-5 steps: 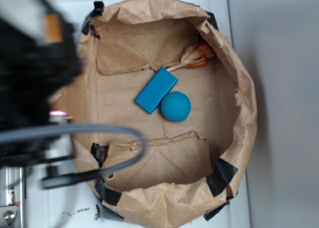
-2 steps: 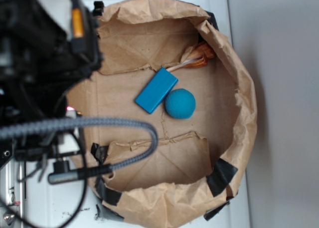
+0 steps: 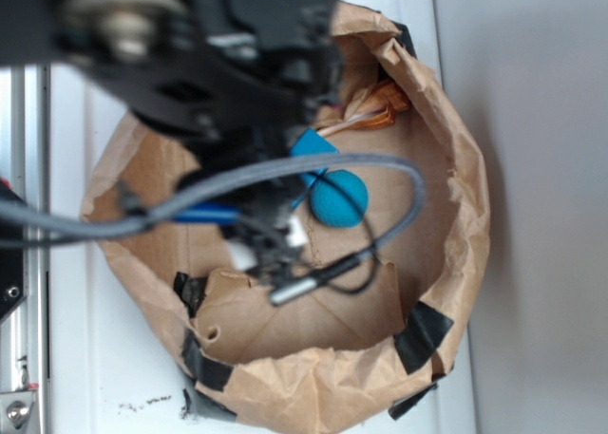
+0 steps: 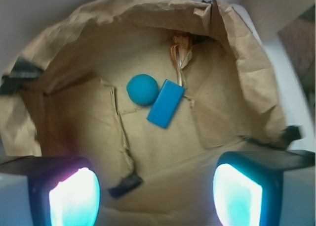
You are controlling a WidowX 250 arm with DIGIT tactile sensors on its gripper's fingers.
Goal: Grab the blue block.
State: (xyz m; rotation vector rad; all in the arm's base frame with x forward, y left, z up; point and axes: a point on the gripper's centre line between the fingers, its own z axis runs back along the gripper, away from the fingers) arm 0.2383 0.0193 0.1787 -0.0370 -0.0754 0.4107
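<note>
The blue block [image 4: 166,104] lies flat on the floor of the brown paper bag [image 4: 237,63], one long edge close beside the round teal ball [image 4: 142,89]. In the wrist view my gripper [image 4: 155,196] is open, its two glowing pads [image 4: 74,199] far apart with nothing between them. It hangs well above the block. In the exterior view my blurred arm [image 3: 218,64] reaches over the bag and hides most of the blue block [image 3: 312,145]. The ball [image 3: 339,198] shows just right of it.
An orange-and-white object [image 3: 380,106] lies in the bag's far corner, just beyond the block. The crumpled bag walls [image 3: 456,168] ring the floor, with black tape [image 3: 421,334] at the rim. Folded paper flaps [image 4: 118,137] rise from the bag floor.
My arm has swung from the left edge of the exterior view to over the bag, now covering most of the block. The block has stayed where it was.
</note>
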